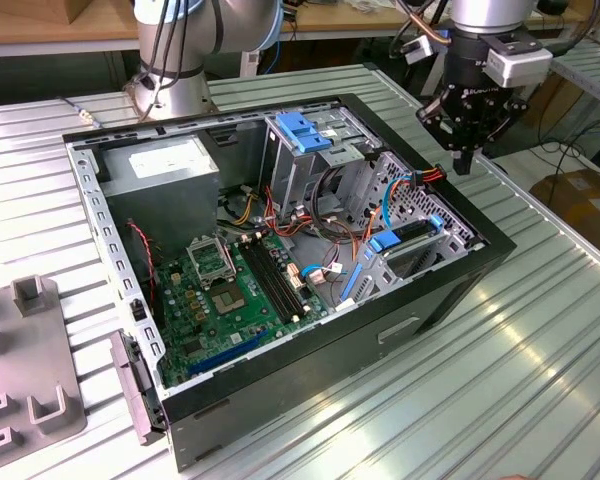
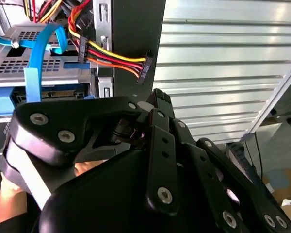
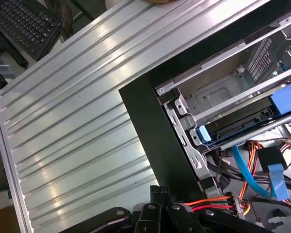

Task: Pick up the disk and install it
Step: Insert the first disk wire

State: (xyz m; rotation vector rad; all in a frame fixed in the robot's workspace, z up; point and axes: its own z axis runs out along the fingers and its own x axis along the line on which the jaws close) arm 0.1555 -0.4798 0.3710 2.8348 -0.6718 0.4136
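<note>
The disk point(image 1: 413, 234), a dark slab with bright blue carrier rails, lies in the low drive cage at the side of the open computer case point(image 1: 280, 400) on the exterior view's right. Its blue rail end point(image 3: 204, 135) shows in the first wrist view, under a grey cage wall. My gripper point(image 1: 463, 163) hangs just above the case's black rim beside that cage, shut with nothing between its fingers. In both wrist views the joined fingertips point(image 2: 158, 98) point(image 3: 158, 191) point at the rim. A power plug point(image 2: 144, 68) on red, yellow and orange wires lies across the rim there.
A fixed blue latch point(image 1: 305, 131) tops the tall metal cage mid-case. The motherboard point(image 1: 230, 290) and power supply point(image 1: 170, 172) fill the case's other half. A grey fixture point(image 1: 30, 360) stands on the ribbed metal table point(image 1: 540, 340) at the exterior view's left.
</note>
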